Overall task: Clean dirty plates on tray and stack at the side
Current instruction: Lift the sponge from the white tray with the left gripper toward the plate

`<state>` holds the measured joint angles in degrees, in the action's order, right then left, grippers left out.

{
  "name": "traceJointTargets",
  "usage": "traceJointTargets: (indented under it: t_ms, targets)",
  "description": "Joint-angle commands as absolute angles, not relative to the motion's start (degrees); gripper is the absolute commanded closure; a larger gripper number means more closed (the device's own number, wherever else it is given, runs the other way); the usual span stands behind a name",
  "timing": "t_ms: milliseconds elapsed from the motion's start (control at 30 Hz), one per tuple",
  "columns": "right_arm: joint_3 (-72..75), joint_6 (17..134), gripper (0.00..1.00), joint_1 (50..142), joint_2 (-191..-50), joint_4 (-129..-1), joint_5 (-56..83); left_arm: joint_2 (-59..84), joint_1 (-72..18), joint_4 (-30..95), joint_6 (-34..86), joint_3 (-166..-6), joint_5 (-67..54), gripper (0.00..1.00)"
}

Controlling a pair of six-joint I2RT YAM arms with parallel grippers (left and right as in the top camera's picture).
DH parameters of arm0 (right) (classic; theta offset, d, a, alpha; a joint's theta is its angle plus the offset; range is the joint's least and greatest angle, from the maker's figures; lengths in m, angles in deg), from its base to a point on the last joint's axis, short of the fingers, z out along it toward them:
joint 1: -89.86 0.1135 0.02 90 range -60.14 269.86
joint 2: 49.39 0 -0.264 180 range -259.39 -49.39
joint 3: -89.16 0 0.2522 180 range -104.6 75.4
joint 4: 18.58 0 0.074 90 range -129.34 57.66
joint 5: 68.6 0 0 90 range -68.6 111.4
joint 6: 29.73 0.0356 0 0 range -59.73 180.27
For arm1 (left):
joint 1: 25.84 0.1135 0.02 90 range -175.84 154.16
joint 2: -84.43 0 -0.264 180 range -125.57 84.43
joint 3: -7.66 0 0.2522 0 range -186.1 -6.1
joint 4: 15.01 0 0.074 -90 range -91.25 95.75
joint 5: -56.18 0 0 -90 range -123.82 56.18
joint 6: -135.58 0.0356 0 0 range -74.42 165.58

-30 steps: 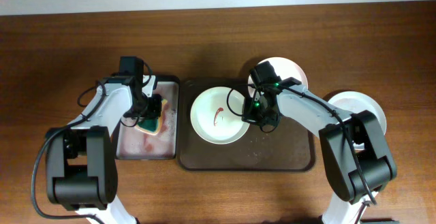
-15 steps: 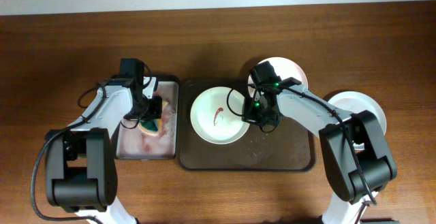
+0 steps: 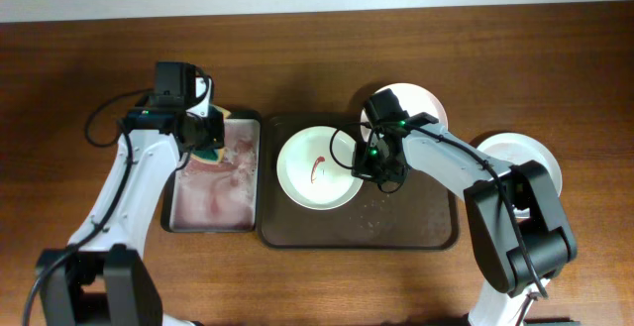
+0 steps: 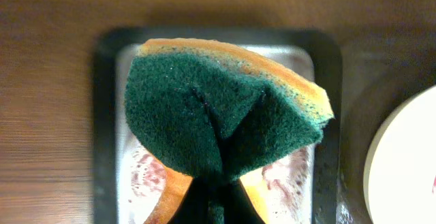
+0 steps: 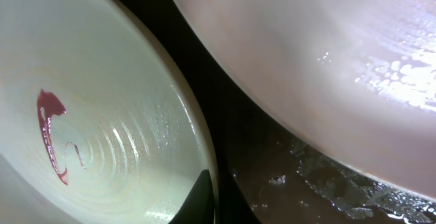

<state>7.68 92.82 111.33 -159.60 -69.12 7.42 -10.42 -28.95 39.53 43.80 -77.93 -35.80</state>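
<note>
Scrub step: sponge (image 4: 218, 115) pinched in left jaws, over basin (image 3: 213, 212). The right jaws pinch rim of sauced plate (image 3: 297, 182) on tray (image 3: 416, 229), beside basin. Next, likely: sponge across to plate, wipe.

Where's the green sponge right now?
Seen from overhead, the sponge is on the table's left side, pinched in the left gripper over the far end of the black basin, just left of the brown tray.
</note>
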Motion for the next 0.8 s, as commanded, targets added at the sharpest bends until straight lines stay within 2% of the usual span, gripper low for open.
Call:
traceJointTargets:
  t_ms: [0,300,633,767]
  targets:
    - [8.7,92.2,0.96,112.1,-160.8,-70.1,10.1,-7.6,-29.2,37.1,42.0,-79.2,-42.5,1.0]
    - [8.7,92.2,0.96,112.1,-160.8,-70.1,10.1,-2.5,-29.5,30.4,41.9,-79.2,-46.4,1.0]
    - [8.7,92.2,0.96,112.1,-160.8,-70.1,10.1,0.1,-40.3,31.0,40.0,-79.0,-69.0,1.0]
    - [8.7,92.2,0.96,112.1,-160.8,-70.1,10.1,0.1,-40.8,30.9,38.7,-78.9,-69.7,1.0]
